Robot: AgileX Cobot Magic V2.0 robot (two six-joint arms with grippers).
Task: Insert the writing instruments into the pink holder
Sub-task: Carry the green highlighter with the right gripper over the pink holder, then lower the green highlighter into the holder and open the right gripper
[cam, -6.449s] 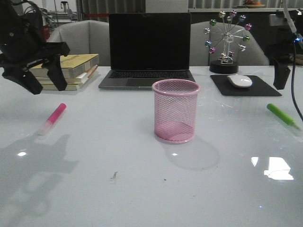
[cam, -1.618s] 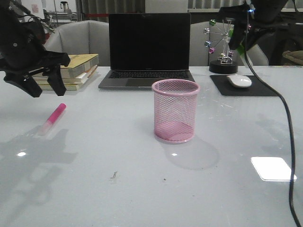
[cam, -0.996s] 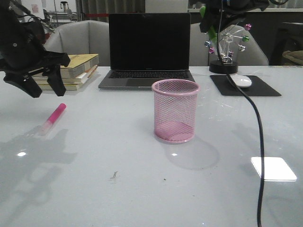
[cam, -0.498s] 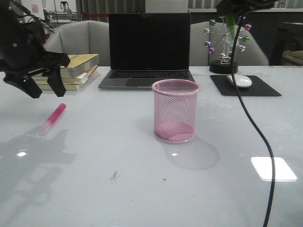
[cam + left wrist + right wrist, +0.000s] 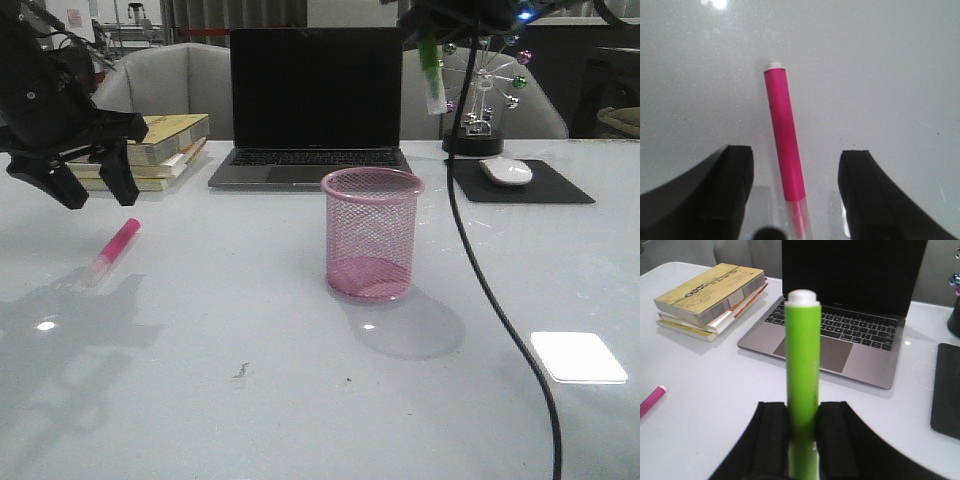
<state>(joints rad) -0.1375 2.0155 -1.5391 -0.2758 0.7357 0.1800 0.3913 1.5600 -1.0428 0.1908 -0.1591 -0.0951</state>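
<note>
Carrying the green highlighter (image 5: 431, 72) high in the air, the right gripper (image 5: 432, 30) hung above and a little behind the pink holder (image 5: 371, 235), off toward the holder's right rim. Its jaws were clamped on the marker, which pointed roughly downward with its pale end lowest. In the right wrist view the green barrel (image 5: 802, 365) stood squeezed between the two black fingers (image 5: 771, 440), the laptop (image 5: 850, 315) and a stack of books (image 5: 710, 297) beyond it.

The step in hand looked like the transport of the green marker to the cup — not yet the drop. The next move would call for bringing the marker squarely over the holder's mouth, keeping it near upright, lowering it past the rim and only then letting go.

Well left of the holder, the pink highlighter (image 5: 111, 252) lay flat on the worktop (image 5: 300, 400). The left gripper (image 5: 90, 185) hovered just above it with its jaws spread wide — the left wrist view showed the marker (image 5: 785, 150) lined up between the two fingers (image 5: 735, 175), untouched.
</note>
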